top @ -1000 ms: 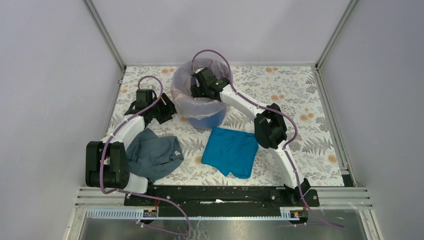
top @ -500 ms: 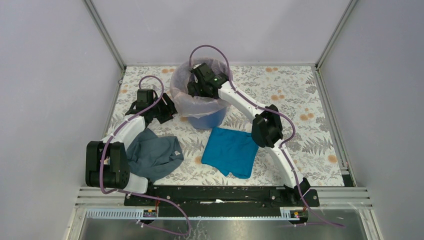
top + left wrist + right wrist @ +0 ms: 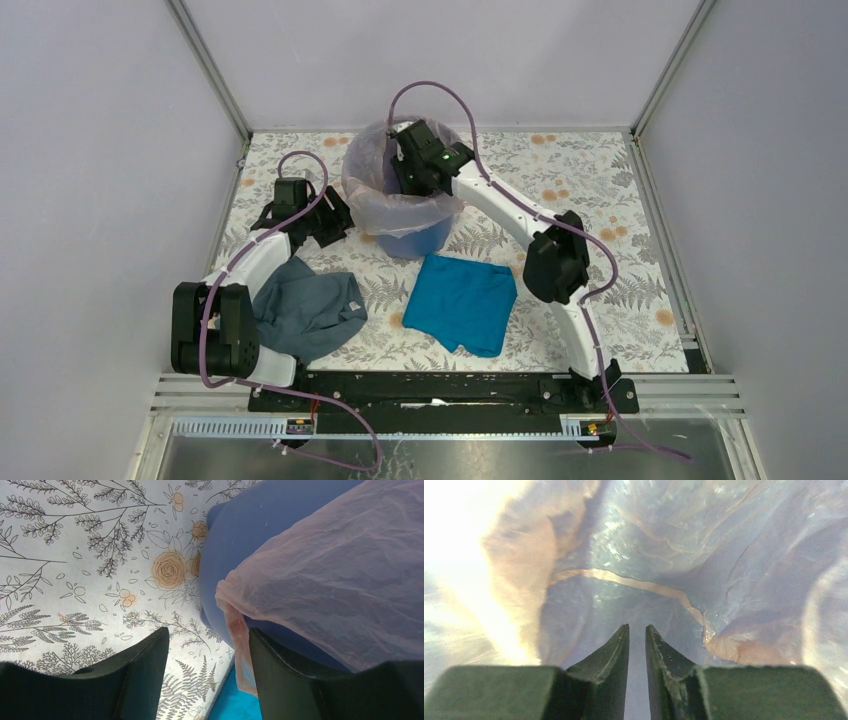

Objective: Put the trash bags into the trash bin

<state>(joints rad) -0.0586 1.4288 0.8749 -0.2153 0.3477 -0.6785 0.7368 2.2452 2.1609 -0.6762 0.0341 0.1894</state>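
Note:
The blue trash bin (image 3: 415, 238) stands at the back middle of the table, lined with a translucent pinkish trash bag (image 3: 375, 190) whose edge drapes over the rim. My right gripper (image 3: 412, 168) is down inside the bin's mouth. In the right wrist view its fingers (image 3: 637, 627) stand almost together with only a thin gap and nothing between them, with crumpled bag film (image 3: 664, 545) all around. My left gripper (image 3: 335, 222) is open and empty just left of the bin. In the left wrist view (image 3: 207, 645) it faces the bin wall (image 3: 240, 540) and the hanging bag edge (image 3: 340, 565).
A teal cloth (image 3: 462, 302) lies flat in front of the bin and also shows in the left wrist view (image 3: 235, 705). A grey cloth (image 3: 305, 305) lies at the front left beside the left arm. Metal frame rails and grey walls border the floral table.
My right wrist has shifted slightly right inside the bin and its elbow has swung out to the right. The left arm has not moved.

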